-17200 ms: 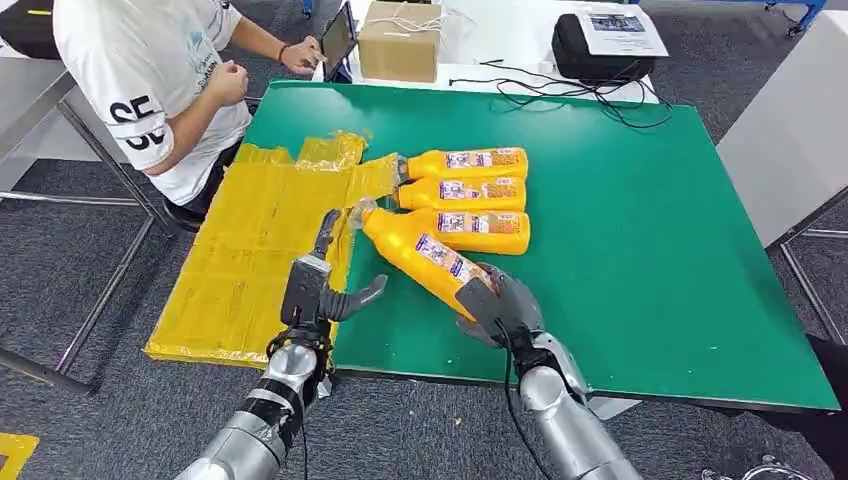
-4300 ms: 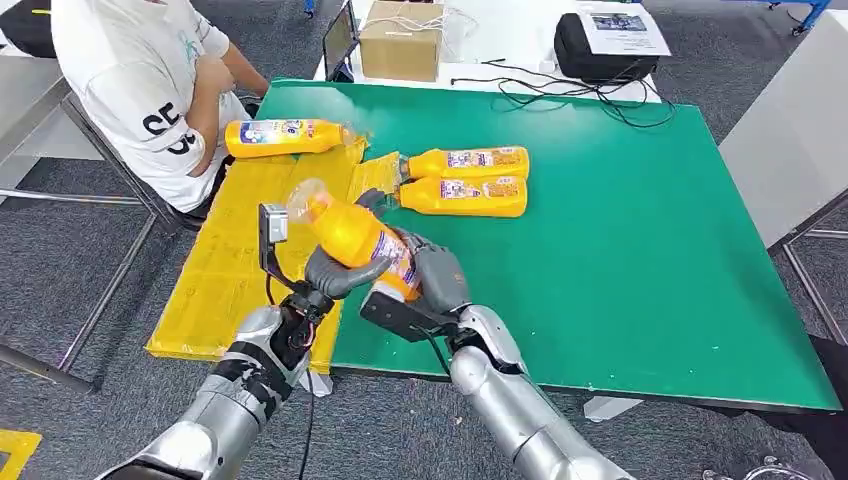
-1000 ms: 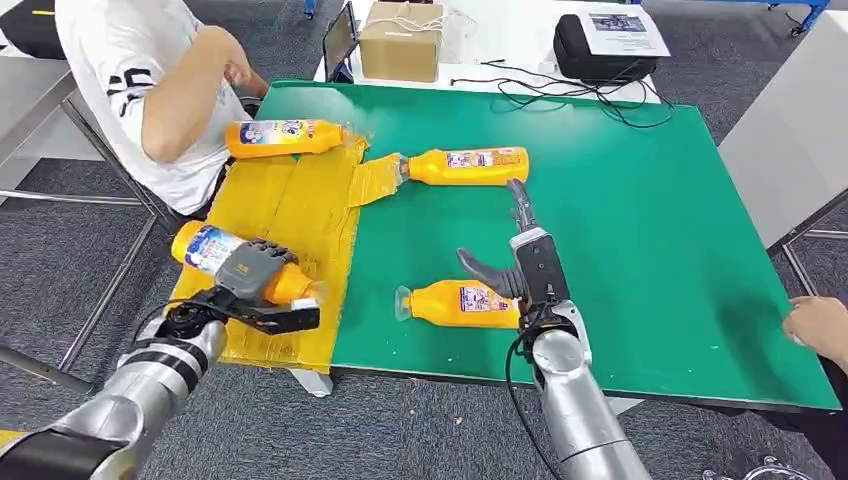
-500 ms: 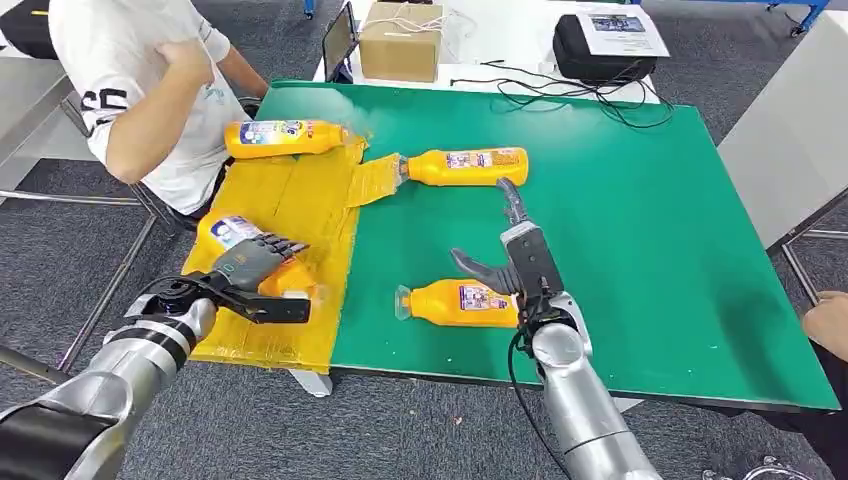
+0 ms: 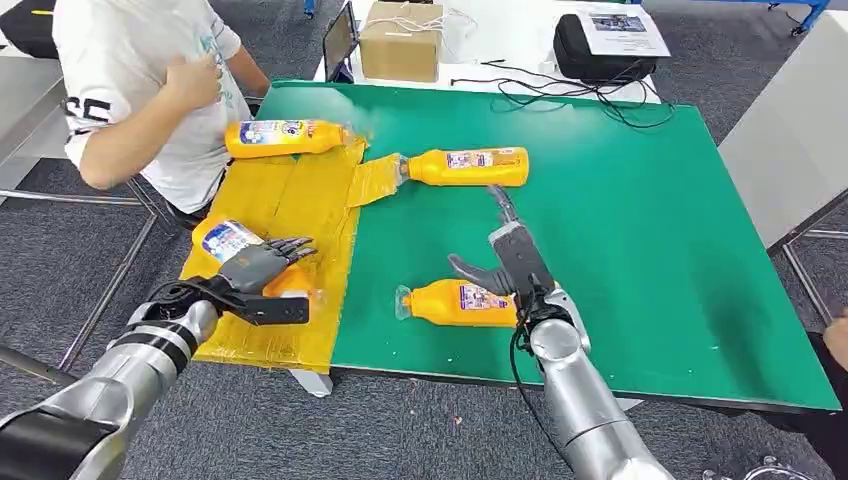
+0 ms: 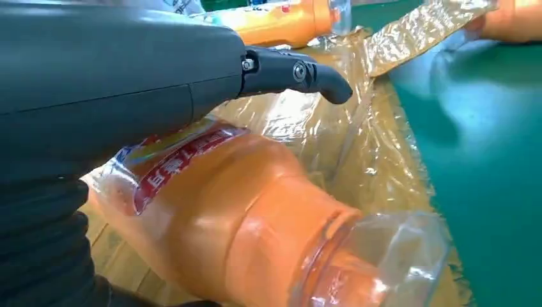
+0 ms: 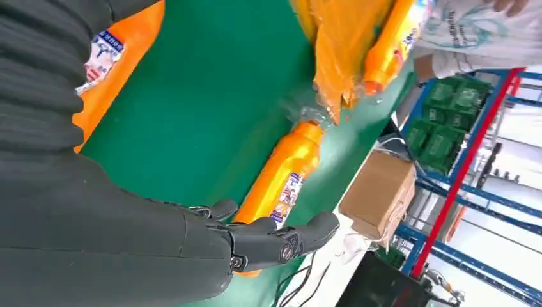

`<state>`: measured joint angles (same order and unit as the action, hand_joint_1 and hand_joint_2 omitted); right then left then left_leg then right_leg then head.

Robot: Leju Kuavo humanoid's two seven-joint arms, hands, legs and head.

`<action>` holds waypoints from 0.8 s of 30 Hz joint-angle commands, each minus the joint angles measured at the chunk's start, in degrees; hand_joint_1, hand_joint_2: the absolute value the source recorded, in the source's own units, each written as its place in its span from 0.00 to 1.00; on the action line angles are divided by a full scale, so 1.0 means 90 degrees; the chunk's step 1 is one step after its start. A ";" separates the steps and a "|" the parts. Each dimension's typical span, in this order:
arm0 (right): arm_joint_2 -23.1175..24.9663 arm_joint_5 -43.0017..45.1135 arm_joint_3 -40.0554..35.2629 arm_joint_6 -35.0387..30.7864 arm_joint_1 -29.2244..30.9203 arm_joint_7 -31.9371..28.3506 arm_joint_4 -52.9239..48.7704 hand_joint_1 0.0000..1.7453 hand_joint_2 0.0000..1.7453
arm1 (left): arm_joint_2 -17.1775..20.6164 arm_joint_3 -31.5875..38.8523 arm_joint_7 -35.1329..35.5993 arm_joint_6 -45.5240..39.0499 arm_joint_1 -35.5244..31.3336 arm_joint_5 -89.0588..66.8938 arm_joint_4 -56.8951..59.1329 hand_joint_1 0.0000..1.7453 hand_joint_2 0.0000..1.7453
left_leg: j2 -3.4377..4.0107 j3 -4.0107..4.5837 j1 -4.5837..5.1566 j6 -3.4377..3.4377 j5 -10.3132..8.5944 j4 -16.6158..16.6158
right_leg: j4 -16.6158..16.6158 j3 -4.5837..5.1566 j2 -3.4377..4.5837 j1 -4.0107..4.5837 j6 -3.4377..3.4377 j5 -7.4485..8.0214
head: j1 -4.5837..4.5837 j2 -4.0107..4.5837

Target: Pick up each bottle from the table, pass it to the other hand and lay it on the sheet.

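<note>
Left hand [image 5: 258, 270] rests on an orange plastic bottle with a clear cap [image 5: 225, 243], fingers extended over its body rather than curled round it; the bottle lies on the crinkled yellow plastic sheet [image 5: 290, 200] near the sheet's front edge. Right hand [image 5: 508, 262] holds nothing, fingers spread, hovering over the base end of a second orange bottle [image 5: 455, 302] lying near the front edge of the green table [image 5: 640, 230]. A third bottle [image 5: 466, 167] lies mid-table, cap touching the sheet's folded corner. A fourth [image 5: 285, 137] lies across the sheet's far edge, beside a seated person in a white shirt [image 5: 140, 80]. Beyond the far table edge: cardboard box [image 5: 400, 40], black case [image 5: 600, 48], loose cables [image 5: 560, 90].
</note>
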<state>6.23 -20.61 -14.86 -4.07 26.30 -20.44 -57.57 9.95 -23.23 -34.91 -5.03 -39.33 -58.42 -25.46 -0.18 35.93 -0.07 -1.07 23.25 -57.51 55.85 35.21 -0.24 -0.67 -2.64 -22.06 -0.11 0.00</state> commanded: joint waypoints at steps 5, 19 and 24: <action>-0.0218 -0.0117 -0.0208 -0.0062 0.0229 0.0057 0.0657 0.00 1.00 | 0.0370 0.0917 -0.0566 0.0339 0.0879 0.2222 -0.1706 0.00 1.00 | 0.0017 -0.0020 -0.0003 0.0005 0.0011 0.0002 | -0.0003 -0.0016 0.0017 0.0003 0.0007 -0.0006 | 0.0000 0.0000; -0.0253 -0.1285 -0.0643 -0.0125 0.0078 0.0686 0.1317 0.00 1.00 | -0.1102 0.3136 -0.0557 0.0273 0.1845 0.4151 -0.3521 0.00 1.00 | -0.0008 -0.0034 -0.0006 0.0005 0.0016 0.0002 | -0.0010 -0.0035 -0.0008 0.0006 0.0009 -0.0019 | 0.0002 0.0000; -0.0279 -0.1506 -0.0811 -0.0054 0.0190 0.0770 0.1587 0.00 1.00 | -0.1206 0.3234 -0.0515 0.0358 0.1794 0.4265 -0.3519 0.00 1.00 | -0.0004 -0.0028 -0.0005 0.0007 0.0017 -0.0001 | -0.0004 -0.0028 -0.0004 0.0006 0.0010 -0.0019 | 0.0000 0.0000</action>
<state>5.03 -32.12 -17.55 -5.40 24.83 -14.74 -52.11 4.40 -1.00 -40.11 -2.82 -22.40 -21.13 -55.54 -0.19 35.99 -0.06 -1.07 23.26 -57.51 55.81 35.28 -0.25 -0.68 -2.64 -22.09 -0.11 0.00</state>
